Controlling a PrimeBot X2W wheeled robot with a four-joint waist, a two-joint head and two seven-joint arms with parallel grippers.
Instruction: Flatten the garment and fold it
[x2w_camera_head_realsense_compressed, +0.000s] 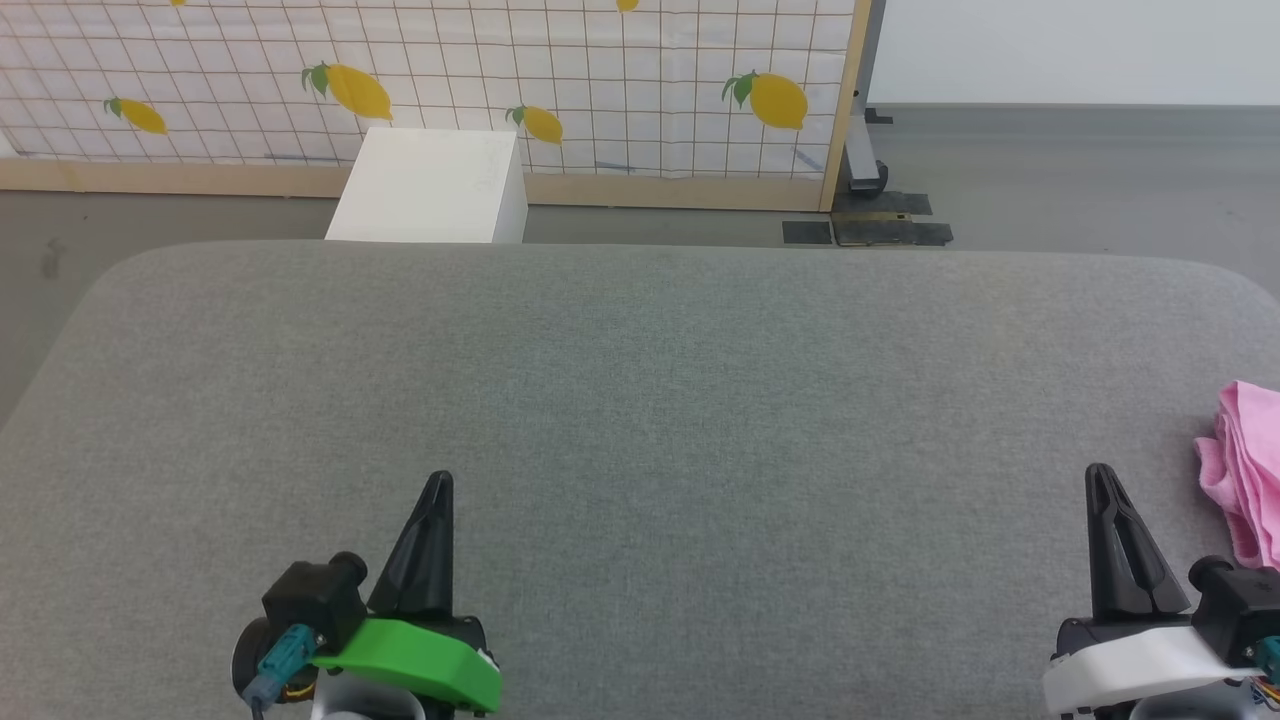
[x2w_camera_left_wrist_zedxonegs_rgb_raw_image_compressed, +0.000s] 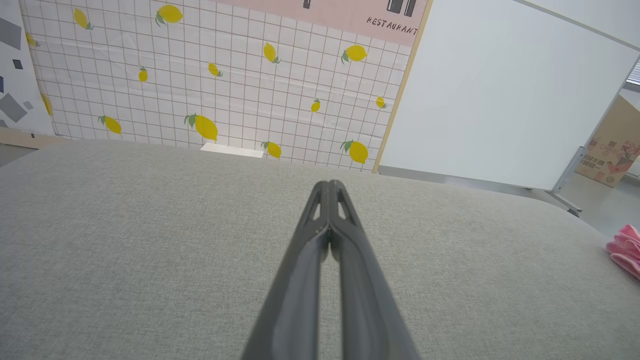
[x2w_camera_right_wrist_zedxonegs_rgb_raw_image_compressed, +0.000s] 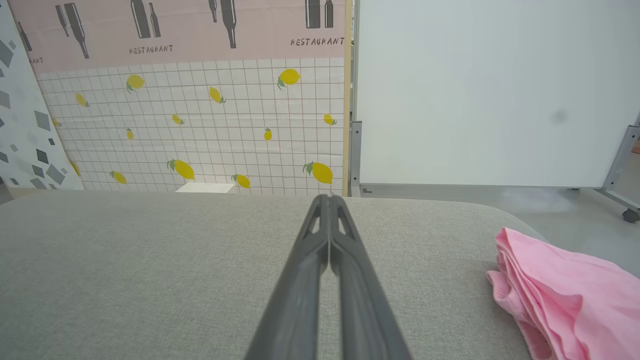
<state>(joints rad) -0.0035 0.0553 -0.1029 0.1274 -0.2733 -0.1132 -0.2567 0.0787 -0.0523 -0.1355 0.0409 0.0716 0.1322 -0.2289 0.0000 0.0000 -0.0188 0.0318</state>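
The left end effector (x2w_camera_head_realsense_compressed: 440, 480) and right end effector (x2w_camera_head_realsense_compressed: 1100, 472) are both clenched and empty, pointing forward over the grey cloth-covered table (x2w_camera_head_realsense_compressed: 640, 400); the pink garment (x2w_camera_head_realsense_compressed: 1245, 470) lies bunched at the table's right edge, near the right end effector; it looks light, soft and limp, so it is probably best pinched at a loose outer edge; beyond the table stand a white box (x2w_camera_head_realsense_compressed: 430, 190) and a lemon-print screen (x2w_camera_head_realsense_compressed: 600, 80).

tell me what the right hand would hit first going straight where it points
Way looks free: the right hand points along the grey cushion, with the pink garment off to its right. Past the far edge, probably the lemon-print panel, though depth is unclear.
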